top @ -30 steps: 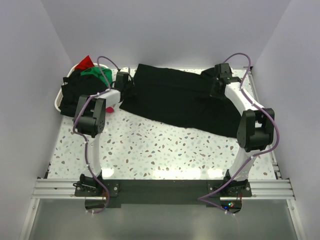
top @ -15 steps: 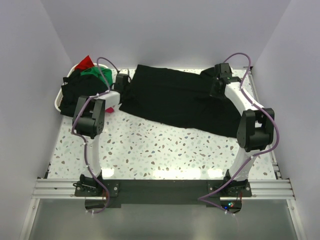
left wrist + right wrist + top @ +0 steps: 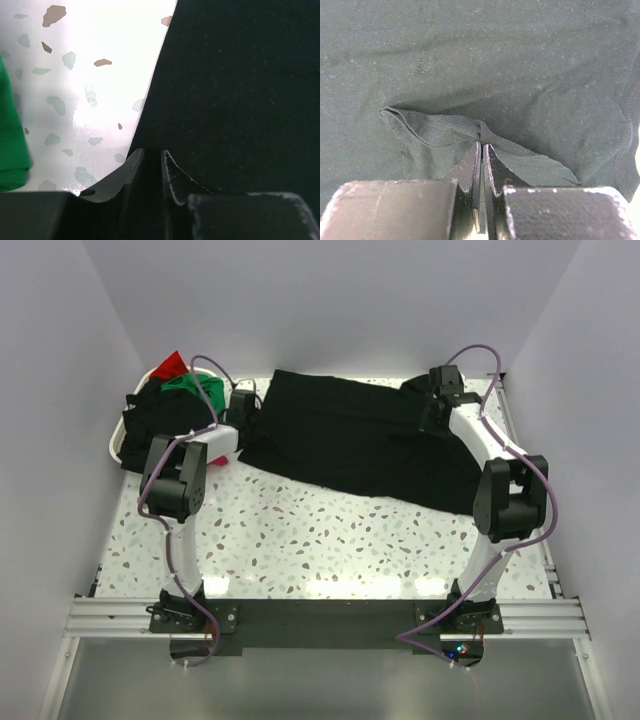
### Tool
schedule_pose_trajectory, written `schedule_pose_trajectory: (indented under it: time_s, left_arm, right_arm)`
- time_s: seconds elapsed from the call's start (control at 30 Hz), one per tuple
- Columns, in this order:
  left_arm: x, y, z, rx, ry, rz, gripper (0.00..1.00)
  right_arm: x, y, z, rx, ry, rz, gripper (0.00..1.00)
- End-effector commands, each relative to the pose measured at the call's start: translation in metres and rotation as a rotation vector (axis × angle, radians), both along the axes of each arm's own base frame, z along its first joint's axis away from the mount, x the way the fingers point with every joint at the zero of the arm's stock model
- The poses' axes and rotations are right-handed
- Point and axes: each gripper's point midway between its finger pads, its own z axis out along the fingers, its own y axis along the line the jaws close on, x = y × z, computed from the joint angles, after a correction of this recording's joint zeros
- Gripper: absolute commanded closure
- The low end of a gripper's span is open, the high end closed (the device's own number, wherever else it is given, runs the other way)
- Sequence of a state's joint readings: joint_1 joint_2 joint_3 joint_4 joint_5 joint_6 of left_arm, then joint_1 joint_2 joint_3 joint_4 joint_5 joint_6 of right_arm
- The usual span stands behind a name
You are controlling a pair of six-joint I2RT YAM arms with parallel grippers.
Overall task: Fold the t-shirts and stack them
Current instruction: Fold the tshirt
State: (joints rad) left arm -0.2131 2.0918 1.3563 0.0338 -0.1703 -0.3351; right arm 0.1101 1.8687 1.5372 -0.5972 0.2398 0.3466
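A black t-shirt (image 3: 350, 440) lies spread across the back of the table. My left gripper (image 3: 247, 415) sits low at the shirt's left edge (image 3: 235, 90), and its fingers (image 3: 152, 152) stand a narrow gap apart with dark cloth beneath them. My right gripper (image 3: 432, 410) is at the shirt's back right part. It is shut (image 3: 481, 145) on a raised pinch of the black cloth (image 3: 440, 130), which puckers up to the fingertips. More t-shirts, black (image 3: 150, 420), green (image 3: 195, 388) and red (image 3: 170, 367), are heaped at the back left.
The heap lies in a white basket (image 3: 115, 448) against the left wall. A green hem (image 3: 10, 145) shows just left of my left fingers. Speckled tabletop (image 3: 330, 540) lies between the shirt and the arm bases. Walls close in on the left, back and right.
The left arm has shifted slightly to the left, with its gripper edging toward the front along the shirt's edge. The right arm and the shirt have not moved.
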Motion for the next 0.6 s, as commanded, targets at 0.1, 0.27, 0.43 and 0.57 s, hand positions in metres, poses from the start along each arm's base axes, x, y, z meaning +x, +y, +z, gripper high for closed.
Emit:
schedule_pose_trajectory:
  time_s: [0.1,0.27,0.43,0.57]
  left_arm:
    - [0.003,0.005,0.033,0.021,-0.076,0.019,0.65]
    - [0.002,0.000,0.030,0.005,-0.067,-0.001,0.61]
    - [0.003,-0.004,0.027,-0.009,-0.064,-0.019,0.63]
    - [0.004,-0.008,0.022,-0.020,-0.056,-0.032,0.67]
  right_arm:
    - [0.014,0.001,0.014,0.008,-0.043,0.019,1.00]
    - [0.013,0.001,0.012,0.005,-0.039,0.021,1.00]
    - [0.012,0.001,0.012,0.005,-0.036,0.021,1.00]
    - [0.012,0.000,0.012,-0.001,-0.035,0.020,1.00]
